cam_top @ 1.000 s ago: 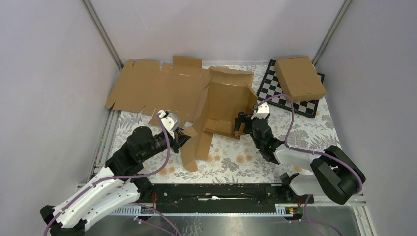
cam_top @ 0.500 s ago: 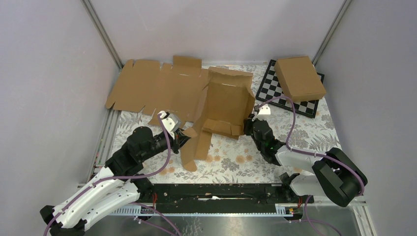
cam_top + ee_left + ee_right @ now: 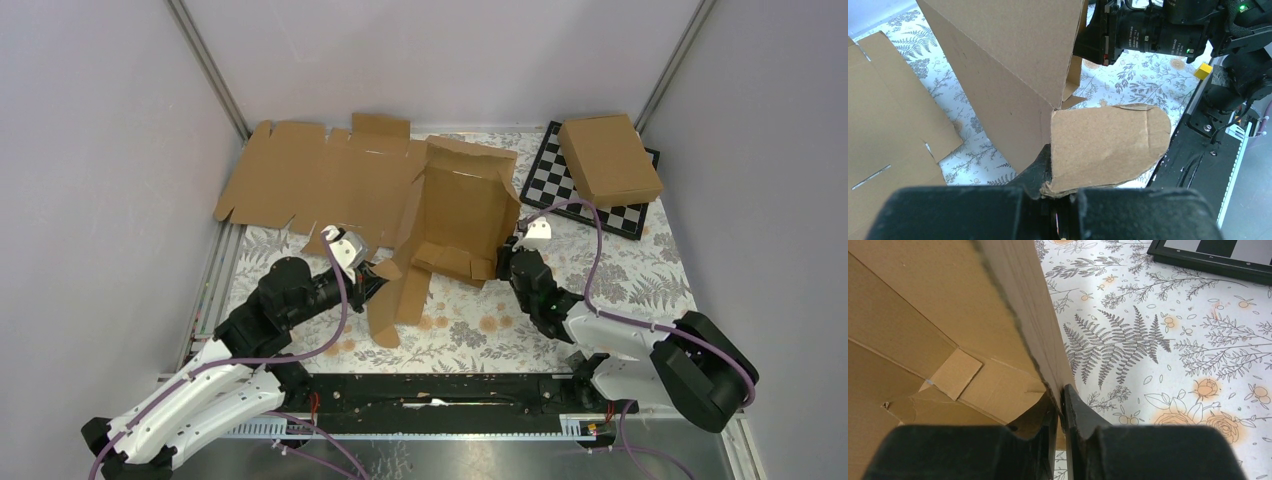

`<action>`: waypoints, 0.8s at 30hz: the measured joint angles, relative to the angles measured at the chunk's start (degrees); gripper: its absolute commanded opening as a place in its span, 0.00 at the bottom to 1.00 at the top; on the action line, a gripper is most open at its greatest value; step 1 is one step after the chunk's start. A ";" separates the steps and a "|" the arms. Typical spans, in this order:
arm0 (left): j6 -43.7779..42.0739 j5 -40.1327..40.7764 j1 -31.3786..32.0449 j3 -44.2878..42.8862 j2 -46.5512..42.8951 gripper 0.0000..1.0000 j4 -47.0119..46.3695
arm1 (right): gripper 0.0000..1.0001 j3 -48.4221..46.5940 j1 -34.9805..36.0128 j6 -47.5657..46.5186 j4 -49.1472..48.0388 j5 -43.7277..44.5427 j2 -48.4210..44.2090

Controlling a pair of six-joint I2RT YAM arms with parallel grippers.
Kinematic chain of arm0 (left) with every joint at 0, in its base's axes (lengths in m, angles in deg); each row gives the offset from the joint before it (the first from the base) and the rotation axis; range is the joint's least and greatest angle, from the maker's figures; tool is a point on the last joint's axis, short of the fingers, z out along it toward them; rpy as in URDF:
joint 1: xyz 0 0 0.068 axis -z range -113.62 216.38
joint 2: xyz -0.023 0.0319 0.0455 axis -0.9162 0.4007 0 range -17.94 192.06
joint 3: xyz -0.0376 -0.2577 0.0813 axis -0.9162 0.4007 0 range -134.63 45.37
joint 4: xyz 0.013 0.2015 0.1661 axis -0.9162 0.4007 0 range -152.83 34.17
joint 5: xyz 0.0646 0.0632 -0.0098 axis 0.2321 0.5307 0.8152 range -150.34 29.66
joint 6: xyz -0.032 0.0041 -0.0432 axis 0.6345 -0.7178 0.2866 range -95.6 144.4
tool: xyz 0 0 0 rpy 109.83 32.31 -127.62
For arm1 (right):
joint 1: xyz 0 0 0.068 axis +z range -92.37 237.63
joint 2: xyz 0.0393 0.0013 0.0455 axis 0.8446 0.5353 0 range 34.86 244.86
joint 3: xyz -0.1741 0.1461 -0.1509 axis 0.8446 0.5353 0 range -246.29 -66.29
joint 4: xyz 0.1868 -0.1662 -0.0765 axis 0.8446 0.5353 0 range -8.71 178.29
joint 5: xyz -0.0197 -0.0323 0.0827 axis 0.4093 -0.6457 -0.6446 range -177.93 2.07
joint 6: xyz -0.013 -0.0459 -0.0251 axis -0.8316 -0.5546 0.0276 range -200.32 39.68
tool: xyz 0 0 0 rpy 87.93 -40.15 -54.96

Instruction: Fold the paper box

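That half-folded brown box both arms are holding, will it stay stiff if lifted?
Probably floppy: the paper box is thin cardboard, half folded, its panels splayed at odd angles. Likely light, since the left gripper pinches just a rounded tab and the right gripper one wall edge. That tab looks creased, so it may bend.

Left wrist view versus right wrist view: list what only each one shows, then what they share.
Left wrist only: a rounded tab of the paper box pinched in the left jaws, the flat cardboard sheet, the right arm. Right wrist only: the chessboard corner, the box's wall edge clamped in the right jaws. Both: the box and the floral tablecloth.
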 measured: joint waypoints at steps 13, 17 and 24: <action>1.11 -1.57 0.02 0.07 2.75 0.00 -2.67 | 0.84 -0.02 2.32 1.88 2.71 2.34 -0.61; 1.11 -1.14 0.00 0.07 2.73 0.00 -2.80 | 0.95 0.13 2.32 1.27 4.44 0.35 -2.56; 1.05 -1.03 0.00 0.09 2.60 0.00 -2.78 | 1.00 0.26 2.36 0.74 7.85 -3.02 -7.23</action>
